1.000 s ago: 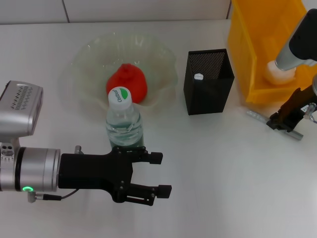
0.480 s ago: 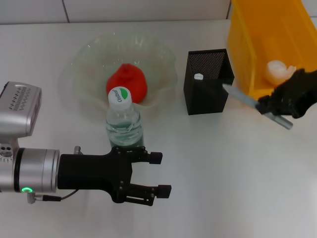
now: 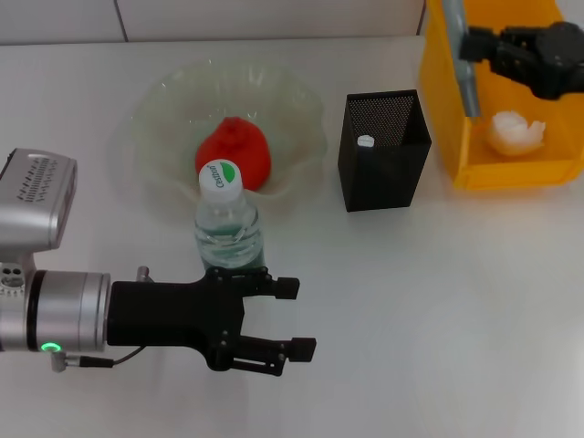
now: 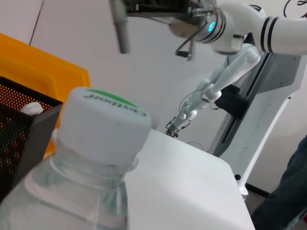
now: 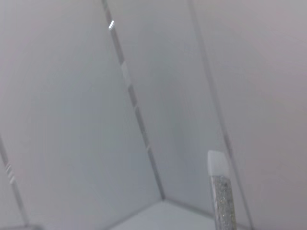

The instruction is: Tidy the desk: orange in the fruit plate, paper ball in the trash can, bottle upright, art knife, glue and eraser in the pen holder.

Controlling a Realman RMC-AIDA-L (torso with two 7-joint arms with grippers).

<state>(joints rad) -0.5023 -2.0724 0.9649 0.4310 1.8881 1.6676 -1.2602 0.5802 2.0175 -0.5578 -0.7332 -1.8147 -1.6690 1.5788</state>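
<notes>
My right gripper [image 3: 476,42] is shut on the grey art knife [image 3: 468,84] and holds it high, blade end down, over the near left corner of the yellow trash can [image 3: 438,100]. The knife also shows in the left wrist view [image 4: 120,25] and the right wrist view [image 5: 221,192]. The black mesh pen holder [image 3: 383,153] holds a white-capped glue stick [image 3: 366,142]. The paper ball [image 3: 516,133] lies in the trash can. The orange [image 3: 235,151] lies in the glass fruit plate [image 3: 164,100]. The bottle [image 3: 228,224] stands upright, and my open left gripper [image 3: 297,319] is just in front of its base.
The plate, pen holder and trash can stand in a row across the back of the white desk [image 3: 429,319]. The left arm lies along the front left edge. No eraser shows in any view.
My right gripper has lifted the art knife off the desk beside the trash can and swung it up and back, now held high and nearly upright. The left arm has not moved.
</notes>
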